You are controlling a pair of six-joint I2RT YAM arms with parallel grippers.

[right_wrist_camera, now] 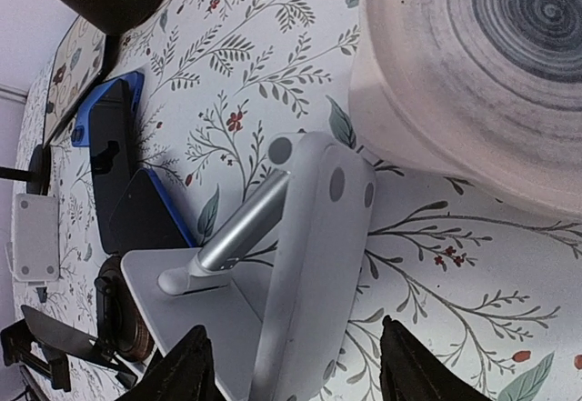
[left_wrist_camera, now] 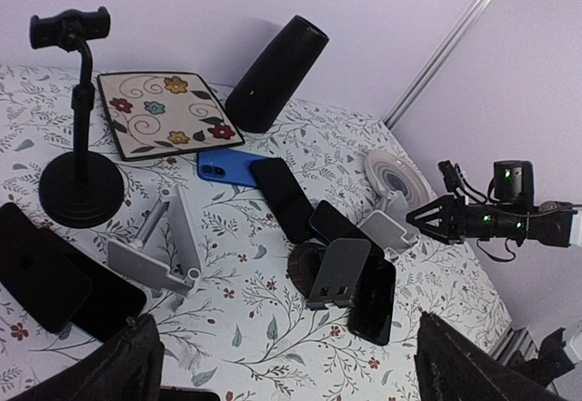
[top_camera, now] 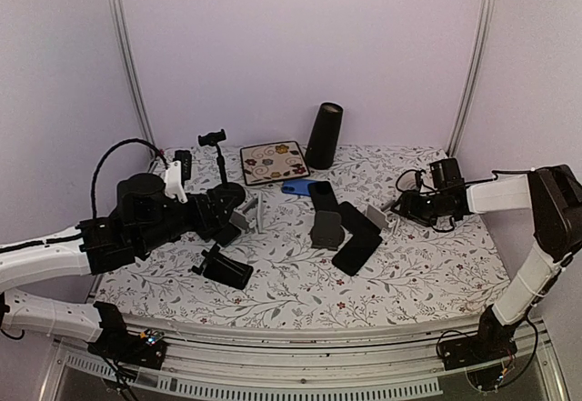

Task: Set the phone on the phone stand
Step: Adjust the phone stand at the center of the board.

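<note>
The right gripper (top_camera: pixel 397 206) has its jaws partly open astride the silver phone stand (right_wrist_camera: pixel 305 228), the black phone (top_camera: pixel 356 251) lies at the stand's 7 o'clock, and the left gripper (left_wrist_camera: pixel 291 387) gapes wide, empty.

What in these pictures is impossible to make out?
- Right wrist view: the round disc is cut off by the top and right edges.
- Right wrist view: it is unclear whether the right claw touches the silver stand, because the bottom edge cuts off most of its fingers.
- Left wrist view: a black phone is cut off by the left edge.
- Top view: the left arm hides whatever lies beneath it.
</note>
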